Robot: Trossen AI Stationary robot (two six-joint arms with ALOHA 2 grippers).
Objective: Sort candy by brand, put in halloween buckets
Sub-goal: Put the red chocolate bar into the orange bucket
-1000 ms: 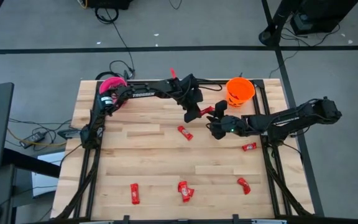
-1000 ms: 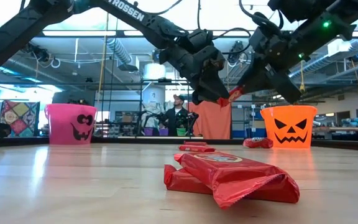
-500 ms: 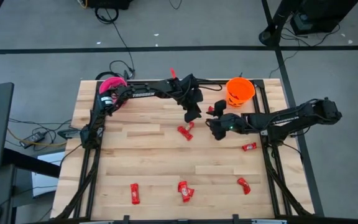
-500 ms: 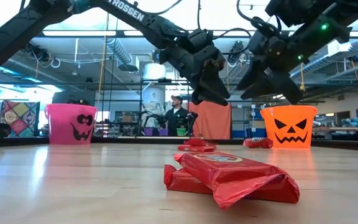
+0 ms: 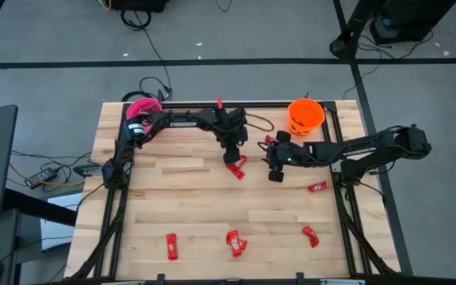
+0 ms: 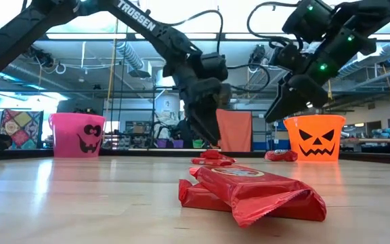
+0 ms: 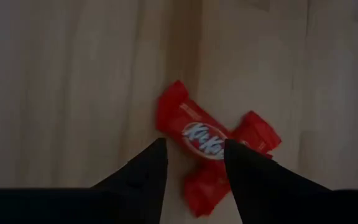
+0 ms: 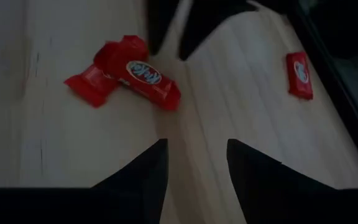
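With its fingers [image 7: 148, 171] apart and empty above the two crossed red candy bars [image 5: 235, 167] mid-table, the left gripper [image 5: 232, 155] should straddle only the top bar before closing.

- A grey floor [image 5: 46, 47] surrounds the pale wood tabletop [image 5: 172, 198], crossed by a dark line toward 12 o'clock.
- Black cables [image 5: 153, 55] trail over the floor at 11 o'clock.
- Behind the tabletop, bright ceiling lights [image 6: 249, 17] hang above silver ducting [image 6: 128, 57].
- An orange panel [image 6: 235, 132] stands far back.
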